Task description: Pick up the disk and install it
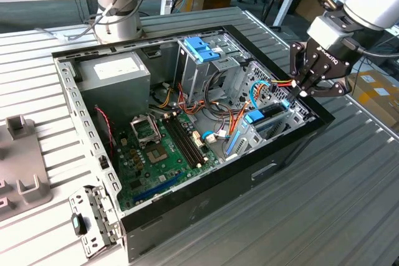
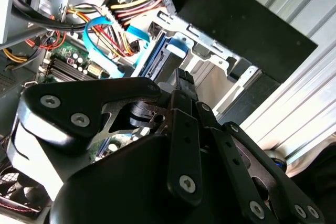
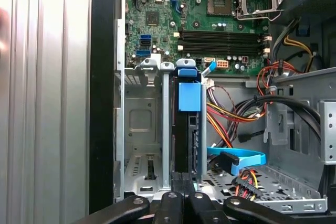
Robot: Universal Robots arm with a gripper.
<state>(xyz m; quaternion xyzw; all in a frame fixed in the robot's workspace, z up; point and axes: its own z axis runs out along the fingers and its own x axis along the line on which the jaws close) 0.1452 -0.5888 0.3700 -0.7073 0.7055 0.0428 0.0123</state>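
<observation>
Open black computer case (image 1: 187, 216) sat on the slatted metal counter (image 1: 324, 216). Your flat dark disk with blue plastic rails (image 1: 265, 116) stood on edge in the grey metal drive bay (image 3: 139, 124) at the case's corner toward the exterior view's right. Its blue tab faced the green motherboard (image 1: 159, 166). Your arm came in from that side. The end effector (image 1: 303, 91) tilted down over the disk's outer end, fingers pinched together. Could not tell if it touched the disk.

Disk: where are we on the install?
Done: the disk stands in a slot of the drive bay, with its blue tab toward the motherboard.
In hand: the claw is shut and sits at the disk's outer end. Whether they touch is unclear.
Left: these views can't confirm the disk is fully seated.
</observation>
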